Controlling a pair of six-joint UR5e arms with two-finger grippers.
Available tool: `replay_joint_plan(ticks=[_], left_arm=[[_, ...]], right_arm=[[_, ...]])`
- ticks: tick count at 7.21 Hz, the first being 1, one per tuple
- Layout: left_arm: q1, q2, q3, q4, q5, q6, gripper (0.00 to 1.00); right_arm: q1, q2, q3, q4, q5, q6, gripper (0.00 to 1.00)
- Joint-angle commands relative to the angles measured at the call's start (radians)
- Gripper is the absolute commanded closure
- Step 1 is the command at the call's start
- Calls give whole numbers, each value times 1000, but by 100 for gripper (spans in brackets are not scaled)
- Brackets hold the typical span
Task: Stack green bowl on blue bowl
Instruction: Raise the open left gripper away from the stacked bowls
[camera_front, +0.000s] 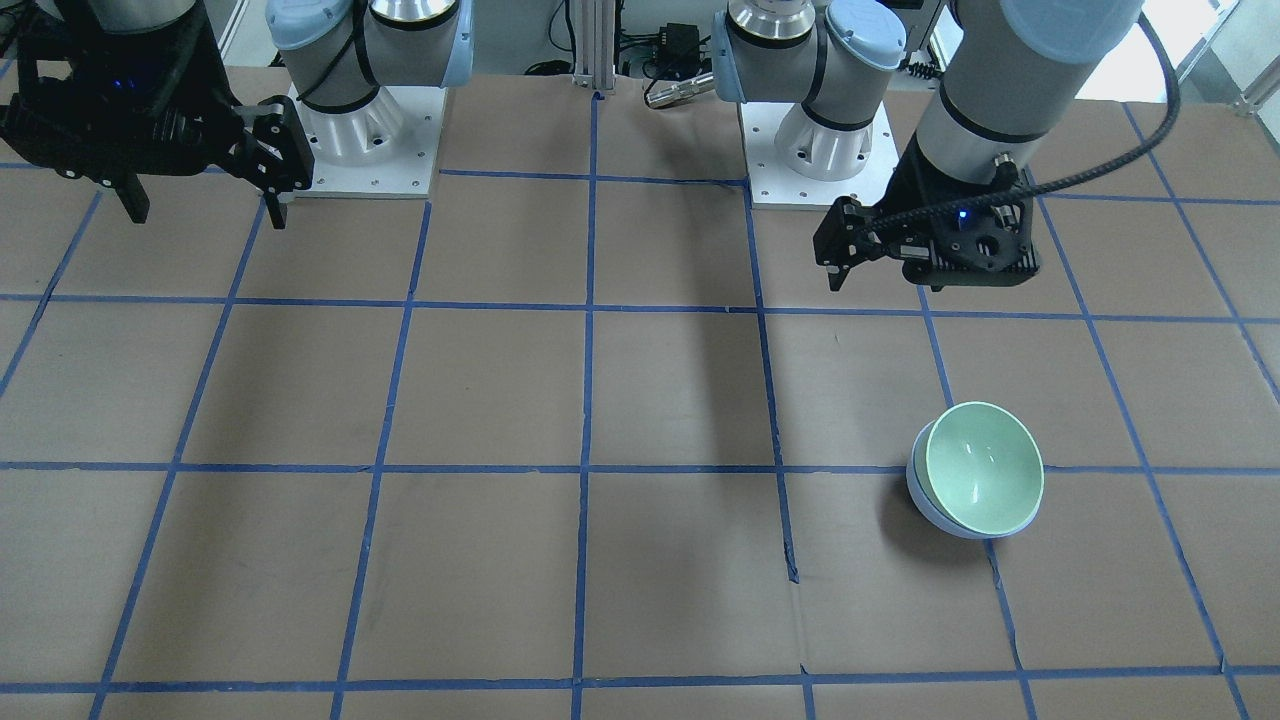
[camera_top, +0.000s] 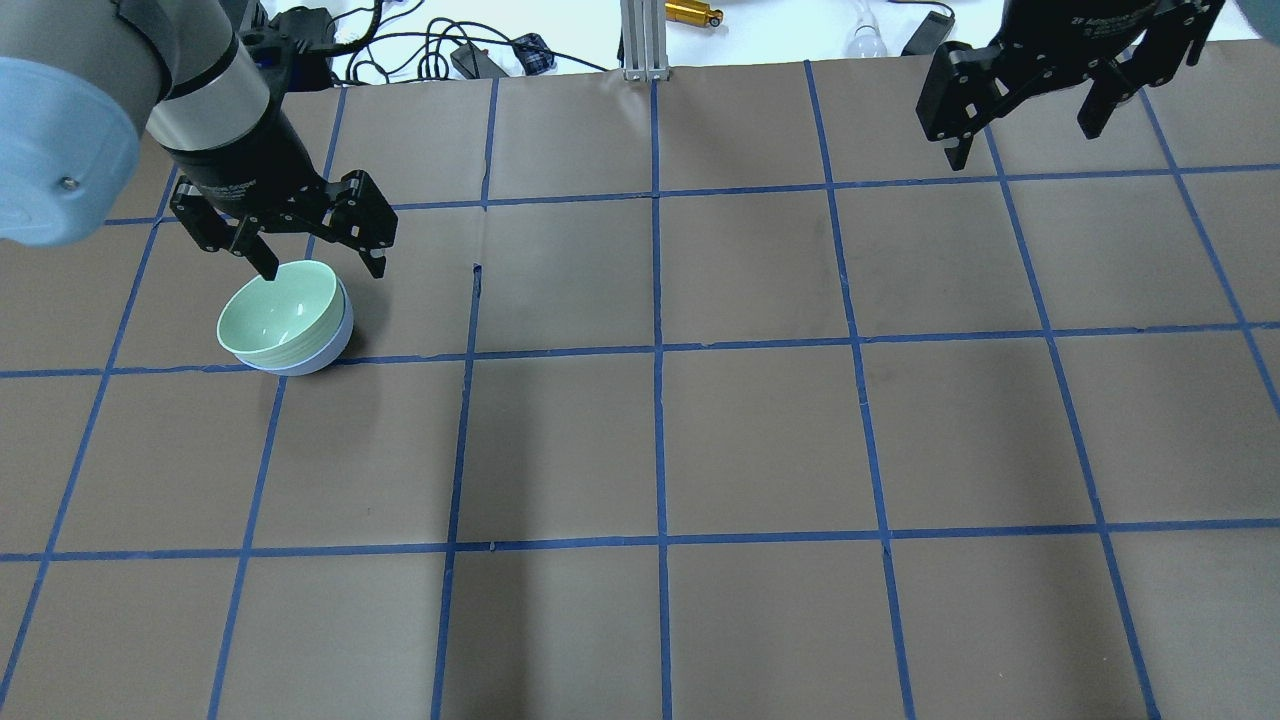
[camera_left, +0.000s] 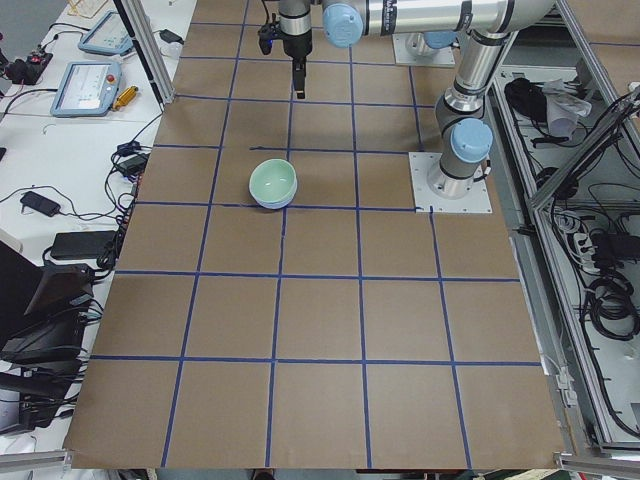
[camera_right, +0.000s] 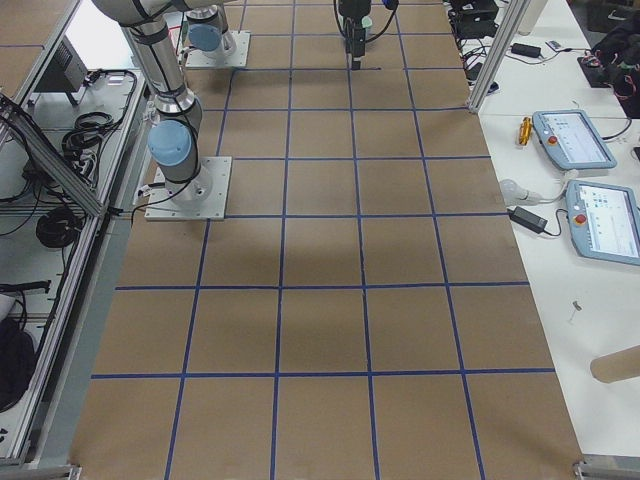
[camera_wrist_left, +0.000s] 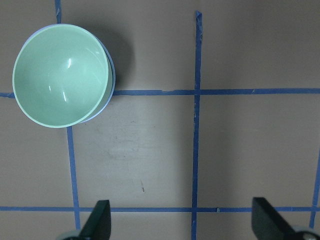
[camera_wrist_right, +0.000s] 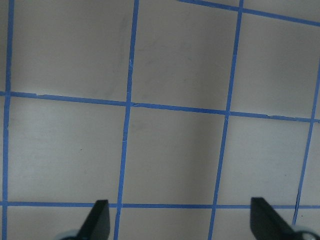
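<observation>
The green bowl (camera_top: 280, 315) sits inside the blue bowl (camera_top: 328, 352), tipped a little, on the counter (camera_top: 760, 440) at the left of the overhead view. My left end effector (camera_top: 324, 268) hangs near them, wide open, holding nothing. My right end effector (camera_top: 1022, 145), upper right, is wide open and empty too.

A: What lies ahead of the right gripper (camera_wrist_right: 182, 222)?
B: A brown table (camera_wrist_right: 170, 155), crossed by blue tape lines (camera_wrist_right: 127, 105) in a grid.
A: And the gripper itself?
B: Two black fingers (camera_wrist_right: 99, 220), spread wide apart, tape lines passing between them.
</observation>
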Motion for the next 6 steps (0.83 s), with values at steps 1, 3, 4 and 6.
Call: replay_joint_plan(ticks=[1,3,4,6], left_arm=[[-19,41,8,-47,-18,5,0],[-13,46,11,-46,-25,30,0],[-14,46,9,-44,-24,31,0],[-16,44,9,-44,-25,31,0]], right_arm=[[0,0,0,0,0,0,0],[0,0,0,0,0,0,0],[-1,0,0,0,0,0,0],[-1,0,0,0,0,0,0]])
